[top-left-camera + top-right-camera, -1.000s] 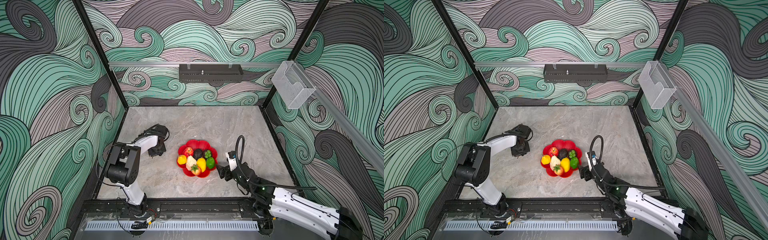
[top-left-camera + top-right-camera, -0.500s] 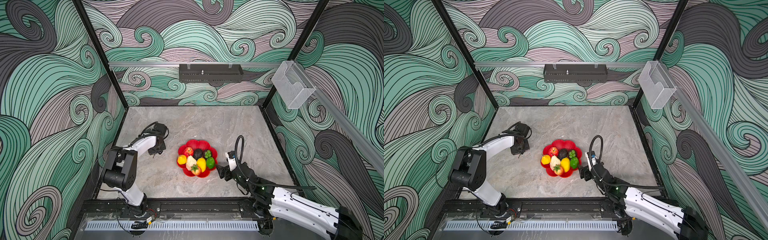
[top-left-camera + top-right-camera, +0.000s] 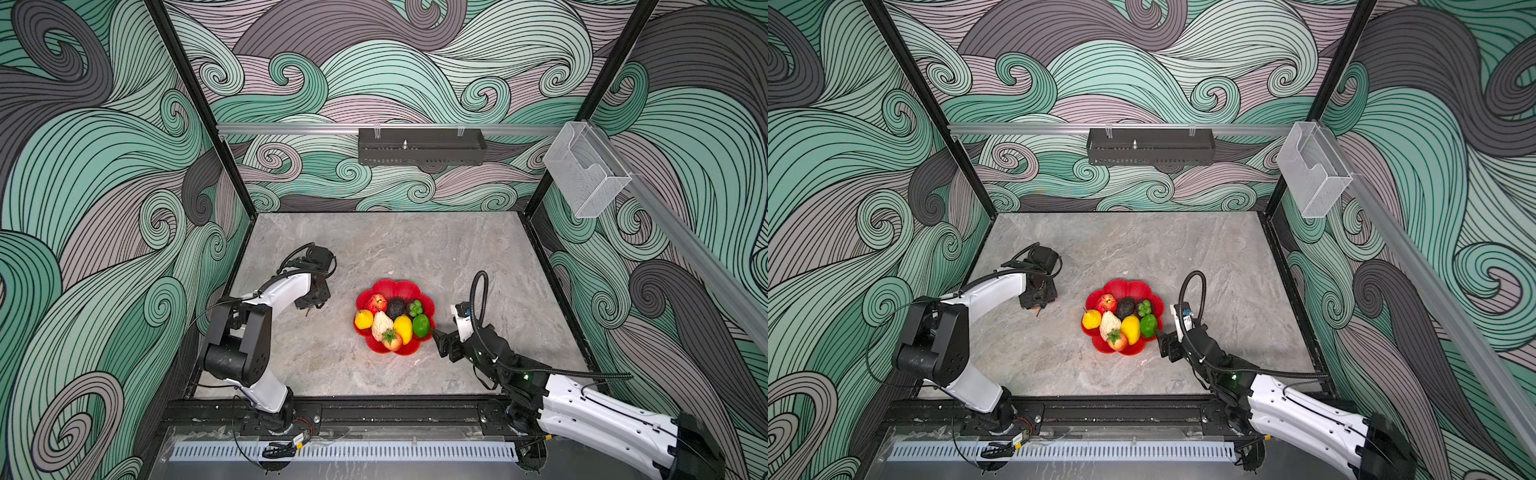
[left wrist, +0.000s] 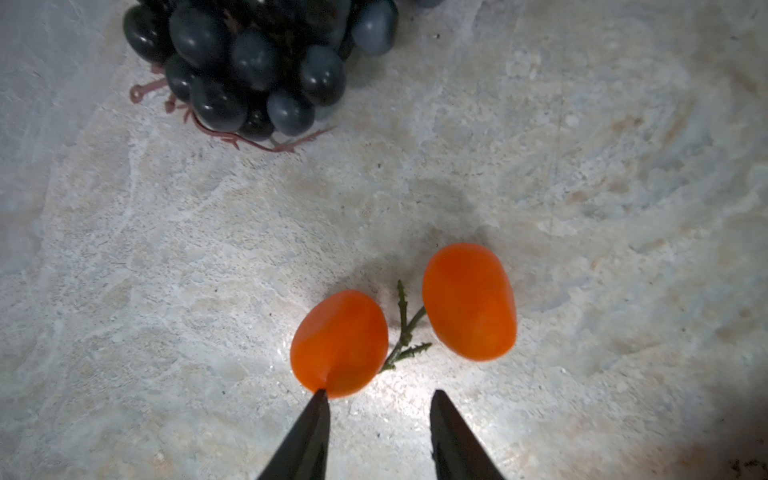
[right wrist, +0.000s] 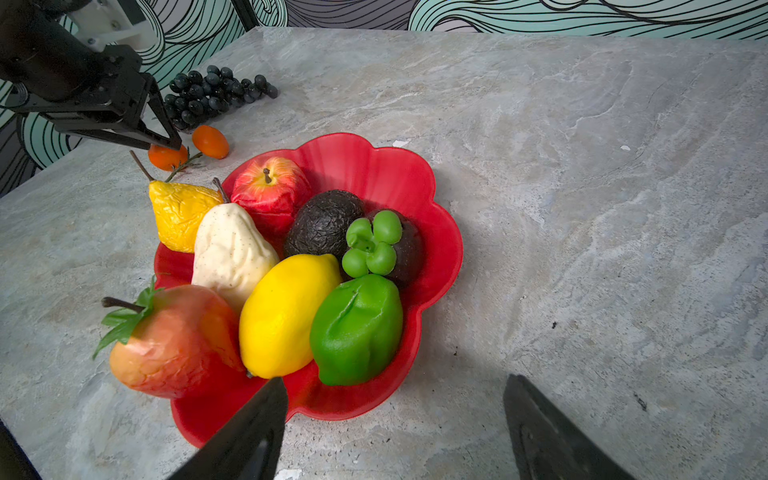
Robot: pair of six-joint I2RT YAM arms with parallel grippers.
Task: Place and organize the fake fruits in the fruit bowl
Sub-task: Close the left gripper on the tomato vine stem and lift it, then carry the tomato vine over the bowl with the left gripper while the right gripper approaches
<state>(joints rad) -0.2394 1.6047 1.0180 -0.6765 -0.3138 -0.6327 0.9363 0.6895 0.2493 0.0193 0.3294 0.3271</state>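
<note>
**Left arm settling over the stemmed oranges**

Since the frame one second back, the left arm's elbow is sitting further out and nearer to me in both top views. Its gripper is keeping almost the same spot, and the right arm is not moving.

Nearest me, the right gripper [image 5: 395, 378] is waiting with fingers spread wide and empty, one tip over the near rim of the fruit bowl [image 5: 374, 166]. I judge it is standing by to steady the dish. The bowl is resting mid-table [image 5: 582, 208], carrying the lemon [image 5: 286, 316], lime [image 5: 357, 328], pear [image 5: 230, 249], apple [image 5: 270, 193] and avocado [image 5: 324, 222] among others. They are packed touching, which is leaving bare red around the rim.

Beyond the bowl, the left gripper [image 4: 378, 392] is hanging low, fingers parted and pinching nothing. One tip is touching the nearer orange [image 4: 338, 343]. The second orange [image 4: 469, 301], joined to it by a green stem, is lying just beside. I judge the parting is preparing a grasp.

Farthest, the grape bunch [image 4: 249, 62] is lying on the table, outside the bowl.
</note>
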